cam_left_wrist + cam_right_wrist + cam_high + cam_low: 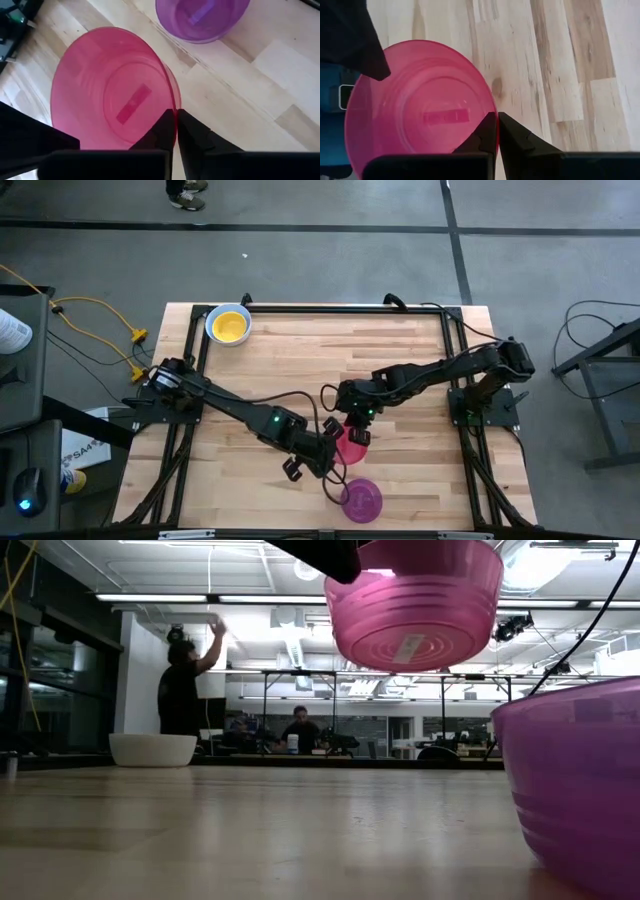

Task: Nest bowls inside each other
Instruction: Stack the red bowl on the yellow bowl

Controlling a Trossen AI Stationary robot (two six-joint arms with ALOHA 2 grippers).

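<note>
1. The pink bowl [353, 442] is up in the air, well above the bench [400, 370], near the purple bowl [362, 500].
2. The left hand [176, 131] pinches the pink bowl's rim. The right hand [497, 131] pinches the rim too.
3. I think one hand must let go next. Then the pink bowl can go into the purple one.
4. The yellow bowl [229, 326] sits far off in a corner. The two arms are close and could bump.
</note>
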